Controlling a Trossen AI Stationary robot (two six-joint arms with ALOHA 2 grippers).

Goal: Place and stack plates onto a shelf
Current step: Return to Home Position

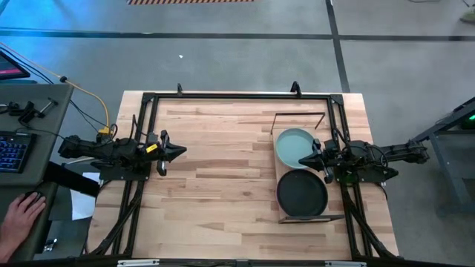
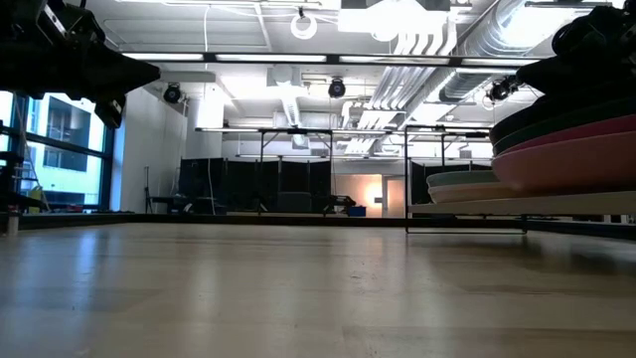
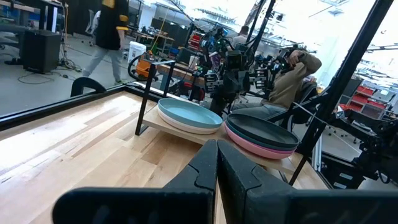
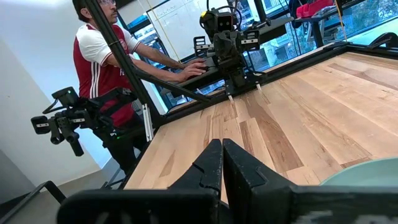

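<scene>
The right hand (image 1: 306, 159) has its two fingers pressed together and holds nothing. It hangs over the rim of the pale teal plate (image 1: 291, 144). The black plate (image 1: 302, 194) tops a second pile just beside that hand, on its other flank. Both piles sit on the shelf (image 1: 300, 115), directly under and around the hand, so the stacking looks finished.

The risk now lies in the way out. From the low view the hand seems to be clear above the plates, but how much room it has is hard to judge. If it pulls back toward its own arm while low, the fingers could catch the teal rim, or the wrist could brush the thin black wire of the shelf frame. Either knock could slide a pile. The black-topped pile, resting on a green plate and a pink plate (image 3: 261, 146), would probably shift most easily.

The left hand (image 1: 178, 152), also closed and empty, waits well apart across the bare bench (image 1: 223, 215).
</scene>
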